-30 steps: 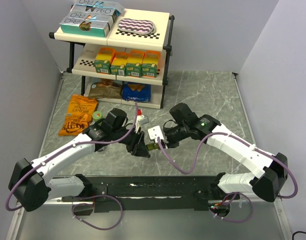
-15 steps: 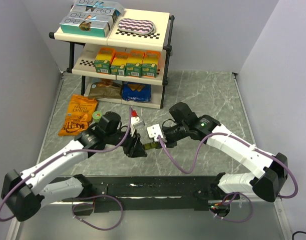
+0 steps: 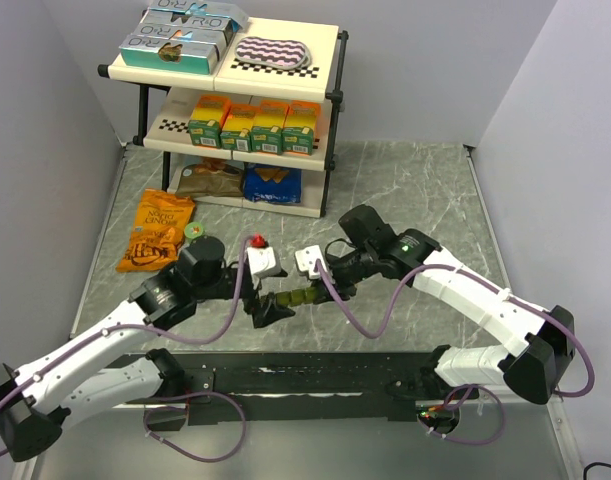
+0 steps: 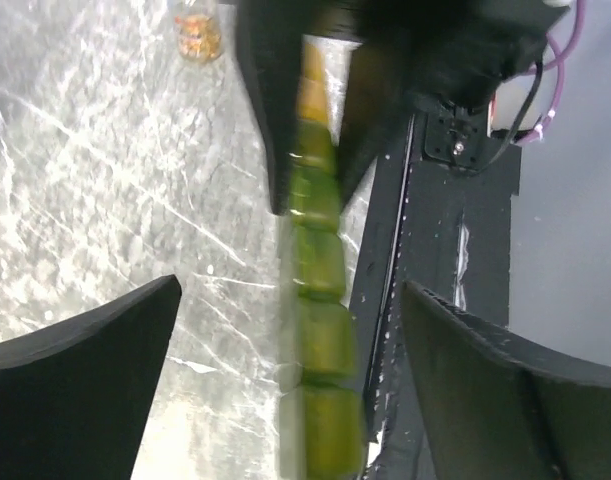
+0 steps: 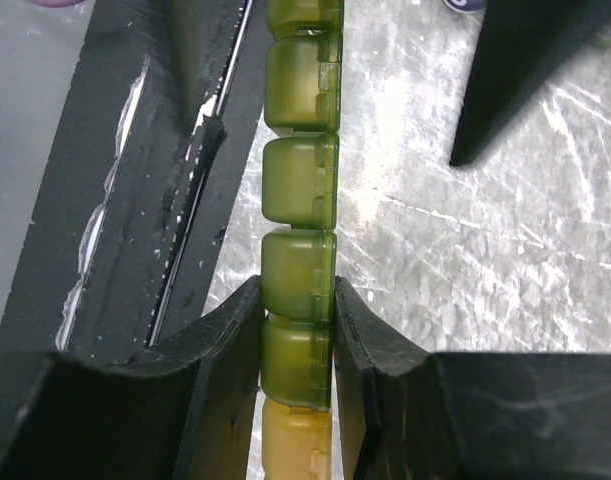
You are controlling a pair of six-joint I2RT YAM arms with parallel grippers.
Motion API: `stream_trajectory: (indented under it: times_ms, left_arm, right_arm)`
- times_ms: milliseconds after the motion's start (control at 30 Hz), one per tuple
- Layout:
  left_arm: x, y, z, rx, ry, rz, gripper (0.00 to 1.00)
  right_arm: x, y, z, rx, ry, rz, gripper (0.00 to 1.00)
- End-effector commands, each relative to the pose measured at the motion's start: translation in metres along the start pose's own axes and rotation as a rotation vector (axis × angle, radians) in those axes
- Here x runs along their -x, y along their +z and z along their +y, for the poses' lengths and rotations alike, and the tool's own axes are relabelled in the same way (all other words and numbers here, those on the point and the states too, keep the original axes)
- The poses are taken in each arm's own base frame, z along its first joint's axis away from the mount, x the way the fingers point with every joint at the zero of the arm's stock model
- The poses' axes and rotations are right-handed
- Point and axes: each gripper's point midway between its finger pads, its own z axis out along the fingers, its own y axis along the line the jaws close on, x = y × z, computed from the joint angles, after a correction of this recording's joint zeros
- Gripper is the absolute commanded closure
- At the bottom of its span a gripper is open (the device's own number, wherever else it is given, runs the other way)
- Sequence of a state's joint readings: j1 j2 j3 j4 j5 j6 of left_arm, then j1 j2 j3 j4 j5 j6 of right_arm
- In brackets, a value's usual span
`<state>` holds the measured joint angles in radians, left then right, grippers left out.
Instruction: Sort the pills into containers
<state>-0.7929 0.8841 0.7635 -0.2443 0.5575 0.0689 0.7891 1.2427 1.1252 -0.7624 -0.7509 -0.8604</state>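
The right gripper (image 5: 297, 300) pinches the containers (image 5: 298, 190) in its jaws over the tabletop (image 3: 415, 200), the strip reaching toward 9 o'clock between the spread jaws of the left gripper (image 4: 290, 290); positioning seems the step in hand, and a lid likely needs opening next.

A grey marbled surface (image 3: 415, 190) fills the space between pale walls. At about eleven o'clock on it stands a three-tier cream shelf (image 3: 323, 50) on black legs. On the shelf's lowest tier lie a brown bag (image 3: 209, 178) and a blue bag (image 3: 272, 184). Toward nine o'clock lies an orange snack bag (image 3: 157, 230), with a small green bottle (image 3: 195, 231) just beside its right edge. A long black rail (image 3: 315, 375) runs along the six o'clock edge.
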Motion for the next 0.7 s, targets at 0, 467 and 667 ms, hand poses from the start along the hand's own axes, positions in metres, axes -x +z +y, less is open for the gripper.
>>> stream_trajectory:
  times_ms: [0, 467, 667]
  left_arm:
    - [0.012, -0.007, -0.007, 0.000, 0.210, -0.055, 0.01]
    - [-0.006, 0.029, -0.004, 0.042, 0.246, 0.140, 0.32]
    - [0.003, 0.029, -0.004, 0.057, 0.237, 0.102, 0.52]
  right_arm:
    - [0.011, -0.008, -0.002, -0.007, 0.024, -0.055, 1.00]
    - [0.009, -0.008, -0.001, -0.016, 0.032, -0.059, 1.00]
    - [0.006, -0.008, 0.000, -0.022, 0.027, -0.055, 1.00]
